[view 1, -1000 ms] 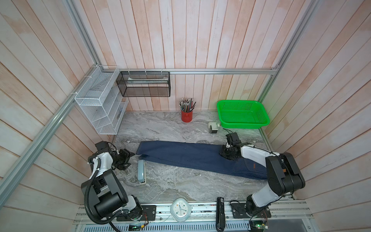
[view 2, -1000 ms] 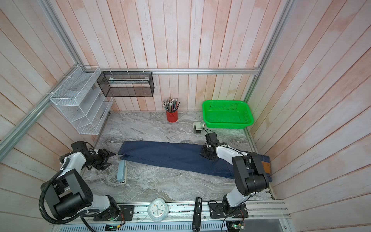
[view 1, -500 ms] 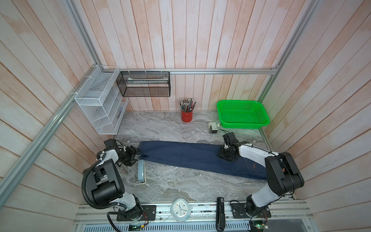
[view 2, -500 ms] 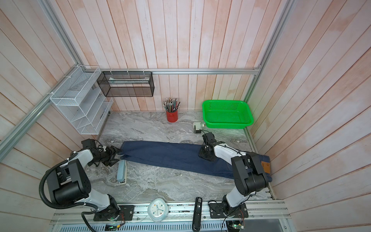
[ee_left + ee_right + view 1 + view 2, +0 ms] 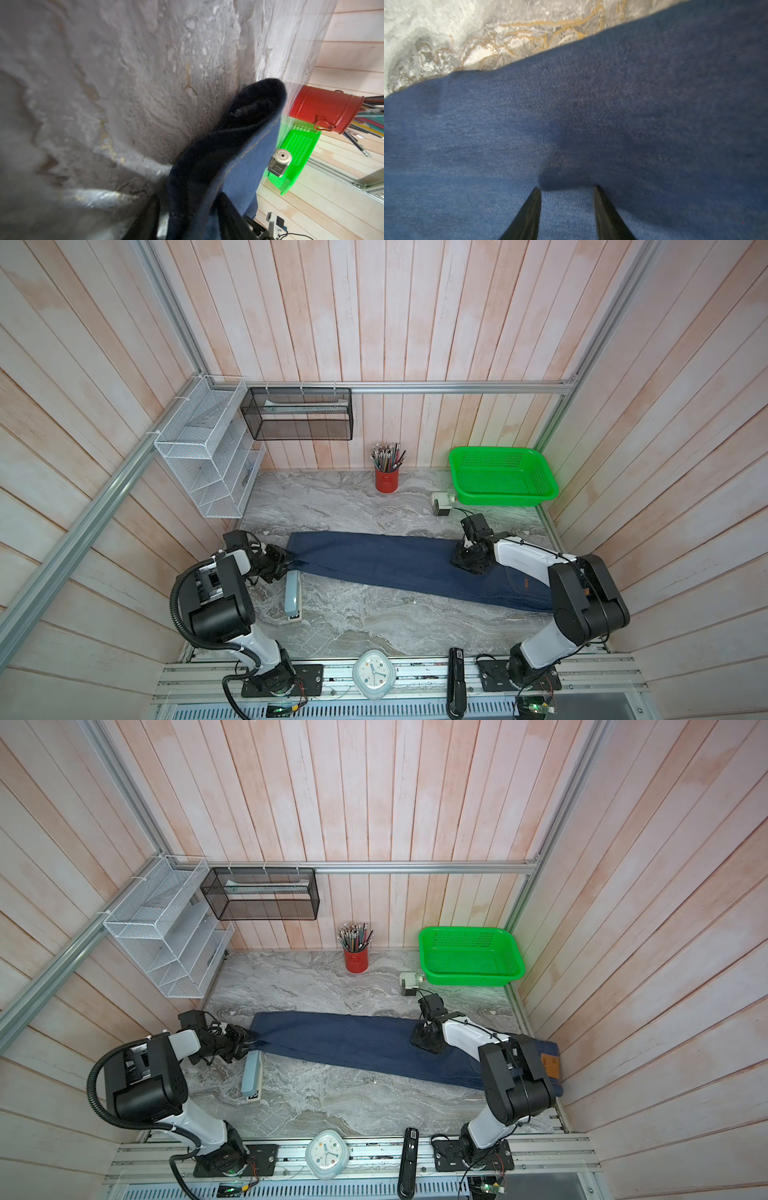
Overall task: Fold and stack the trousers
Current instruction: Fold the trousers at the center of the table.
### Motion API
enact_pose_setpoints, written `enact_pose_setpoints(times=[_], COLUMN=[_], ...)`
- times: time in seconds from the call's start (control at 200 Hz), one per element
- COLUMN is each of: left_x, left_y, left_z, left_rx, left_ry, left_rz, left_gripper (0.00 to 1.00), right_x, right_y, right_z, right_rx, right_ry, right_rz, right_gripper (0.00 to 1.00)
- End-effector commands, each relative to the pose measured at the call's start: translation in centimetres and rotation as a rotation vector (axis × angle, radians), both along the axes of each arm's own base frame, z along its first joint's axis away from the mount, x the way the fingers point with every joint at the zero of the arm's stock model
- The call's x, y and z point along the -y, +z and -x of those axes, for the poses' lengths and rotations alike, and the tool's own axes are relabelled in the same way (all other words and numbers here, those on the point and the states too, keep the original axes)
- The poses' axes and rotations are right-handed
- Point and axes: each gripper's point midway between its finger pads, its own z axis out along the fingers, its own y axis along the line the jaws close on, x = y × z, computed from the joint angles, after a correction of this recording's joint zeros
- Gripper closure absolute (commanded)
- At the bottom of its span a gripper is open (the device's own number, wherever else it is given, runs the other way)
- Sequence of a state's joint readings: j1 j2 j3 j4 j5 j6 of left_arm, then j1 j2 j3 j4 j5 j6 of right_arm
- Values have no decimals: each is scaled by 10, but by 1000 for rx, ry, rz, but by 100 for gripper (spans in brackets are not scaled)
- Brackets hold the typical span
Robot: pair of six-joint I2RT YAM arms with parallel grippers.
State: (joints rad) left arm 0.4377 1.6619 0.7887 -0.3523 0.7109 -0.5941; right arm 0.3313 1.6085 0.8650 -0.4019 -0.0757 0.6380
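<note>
- The trousers [image 5: 395, 568] lie flat across the middle of the desk [image 5: 353, 626]. The hems point to its left edge and the waistband reaches its right edge, slanting a little toward the front on that side.
- They show as one narrow strip, so the legs appear to be laid one on the other. That lengthwise fold looks done.
- The left gripper [image 5: 284, 566] sits at the hem end, near the left edge. Its wrist view shows denim running between the fingers with the hem raised off the marble, and the jaws are still closing on the trousers.
- The right gripper [image 5: 566, 188] stands on the thigh part, toward the right edge. Its jaws are narrowly apart, with the tips resting on flat cloth and nothing pinched between them. It seems to pin the cloth down.
- The step in hand is probably the start of the crosswise fold, with the hem to be carried toward the waistband.
- The crosswise folds and the stacking remain to be done. No other pair or pile shows, so the stacking place cannot be told.
- A stapler [image 5: 293, 599] lies just beside the left gripper, toward the front edge, and might get nudged.
- The green basket [image 5: 503, 497] stands in the back right corner, apart from the cloth.
</note>
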Motion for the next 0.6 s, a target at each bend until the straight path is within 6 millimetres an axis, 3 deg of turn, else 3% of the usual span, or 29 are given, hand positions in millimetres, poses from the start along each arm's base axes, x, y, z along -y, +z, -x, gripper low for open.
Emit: enact_pose_setpoints(times=[0.0,0.34,0.45,0.595], left_x=[5,4,-1,-15], left_y=[-5,7,23,60], left_z=[-1,-6,-11,-22], left_rx=[15,48,87,163], left_ry=[-21,-22,-17,3], left_rz=[14,4,-36,-136], left_gripper=[62,100,100,100], right_x=[2,0,-1,-8], right_y=[-14,-16,-13,-11], right_z=[15,15,14,13], right_rx=[-82,-87,-82,-83], right_ry=[-8,-3,3,17], right_rz=[20,14,5,-27], right_gripper=[56,56,56,56])
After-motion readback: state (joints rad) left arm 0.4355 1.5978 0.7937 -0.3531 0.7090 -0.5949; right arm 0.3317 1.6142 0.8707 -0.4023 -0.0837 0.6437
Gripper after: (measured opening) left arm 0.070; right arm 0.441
